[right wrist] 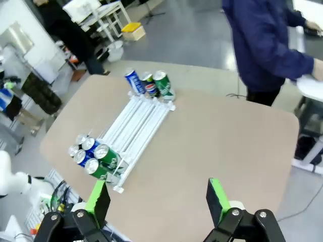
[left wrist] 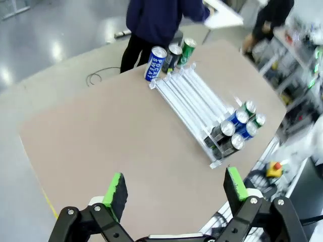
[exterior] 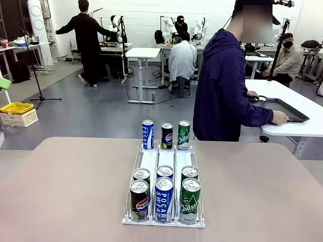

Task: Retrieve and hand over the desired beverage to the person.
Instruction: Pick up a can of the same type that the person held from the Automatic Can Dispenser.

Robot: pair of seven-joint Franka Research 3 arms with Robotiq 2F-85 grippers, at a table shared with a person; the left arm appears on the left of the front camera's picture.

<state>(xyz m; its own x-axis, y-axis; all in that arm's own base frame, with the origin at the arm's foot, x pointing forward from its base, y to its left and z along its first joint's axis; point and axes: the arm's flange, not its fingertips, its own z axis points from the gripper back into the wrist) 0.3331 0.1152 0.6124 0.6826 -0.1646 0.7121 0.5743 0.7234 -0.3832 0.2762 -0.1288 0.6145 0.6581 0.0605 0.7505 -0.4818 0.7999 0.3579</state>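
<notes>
Aluminium cans (exterior: 164,199) are standing in a clear rack (exterior: 165,160) at lower centre of the front view, six near, three far. The person (exterior: 222,85) is standing upper right, touching a dark tray (exterior: 295,112). Left gripper (left wrist: 175,186) and right gripper (right wrist: 157,195) are hovering, fingers spread apart, empty.

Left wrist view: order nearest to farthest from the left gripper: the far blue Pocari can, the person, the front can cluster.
1. Front can cluster, robot's end of the rack, closest to left gripper.
2. Far blue Pocari can, rack's far end.
3. Person, beyond the table.
</notes>
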